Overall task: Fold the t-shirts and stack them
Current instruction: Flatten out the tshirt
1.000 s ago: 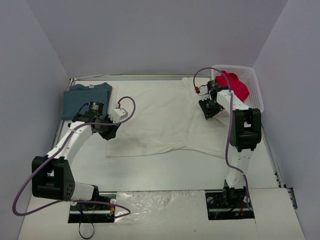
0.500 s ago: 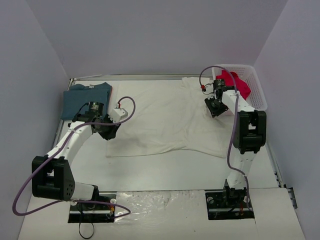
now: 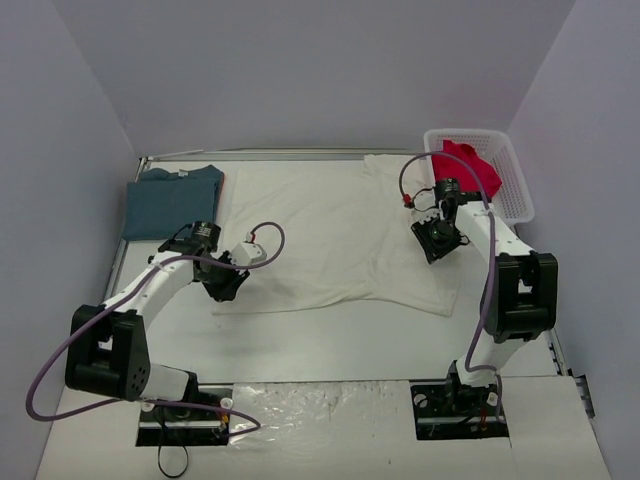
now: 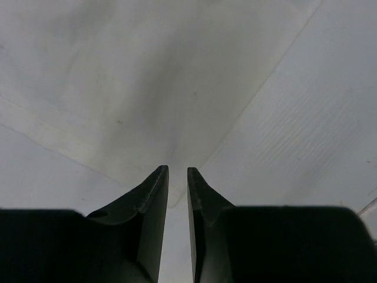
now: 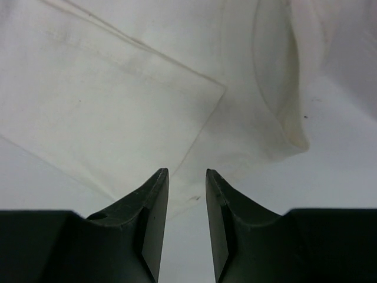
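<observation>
Left jaws: cracked open a sliver, nothing visible between them. They sit low at the near-left corner of the cream-white t-shirt (image 3: 340, 235), which lies spread on the desk (image 3: 330, 340). A cloth edge runs in from ahead-right and ends right at the tips. On their right side I can't tell cloth from desk.

Right jaws: slightly wider apart, also empty, low over the same shirt's right side. A hemmed flap (image 5: 88, 100) lies ahead-left of the tips and a rolled fold (image 5: 288, 100) ahead-right. The shirt's edge runs beneath the jaws.

Teal-blue t-shirt (image 3: 172, 205) lies flat, well away from the left jaws. Red t-shirt (image 3: 470, 168) is heaped in the white basket (image 3: 515, 195), near the right jaws but apart from them.
</observation>
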Motion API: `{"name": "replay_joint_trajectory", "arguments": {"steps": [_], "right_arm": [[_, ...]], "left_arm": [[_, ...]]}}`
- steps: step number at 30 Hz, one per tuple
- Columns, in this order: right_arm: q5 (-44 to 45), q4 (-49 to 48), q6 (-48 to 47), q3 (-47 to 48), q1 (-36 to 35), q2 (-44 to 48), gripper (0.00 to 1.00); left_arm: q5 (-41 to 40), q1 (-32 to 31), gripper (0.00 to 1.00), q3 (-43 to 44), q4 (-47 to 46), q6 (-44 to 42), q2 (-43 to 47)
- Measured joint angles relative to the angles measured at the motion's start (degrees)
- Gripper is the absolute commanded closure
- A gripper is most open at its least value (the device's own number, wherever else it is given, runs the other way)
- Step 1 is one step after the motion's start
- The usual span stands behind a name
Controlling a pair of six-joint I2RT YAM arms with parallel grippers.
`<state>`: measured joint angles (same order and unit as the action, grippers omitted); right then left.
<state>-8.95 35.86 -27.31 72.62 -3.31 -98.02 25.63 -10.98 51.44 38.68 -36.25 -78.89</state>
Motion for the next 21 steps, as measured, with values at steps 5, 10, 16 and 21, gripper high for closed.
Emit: {"name": "replay_joint_trajectory", "arguments": {"steps": [5,10,16,21], "right_arm": [[-1.16,0.31,-0.66,-3.08,0.00,-0.83,0.72],[-1.88,-1.14,-0.66,-3.13,0.00,-4.52,0.72],[-1.88,-2.89,-0.61,-3.06,0.00,-8.96,0.72],[-1.64,-3.19,-0.28,-1.75,0.00,-10.67,0.73]], "left_arm": [[-0.11,-0.26,0.81,-1.55,0.00,-0.33,-0.35],[-0.52,-0.26,0.81,-1.60,-0.17,-0.48,-0.22],[-2.03,-0.70,0.81,-2.69,-0.39,-0.68,0.70],[-3.04,-1.07,0.81,-3.30,-0.46,-0.72,0.74]]}}
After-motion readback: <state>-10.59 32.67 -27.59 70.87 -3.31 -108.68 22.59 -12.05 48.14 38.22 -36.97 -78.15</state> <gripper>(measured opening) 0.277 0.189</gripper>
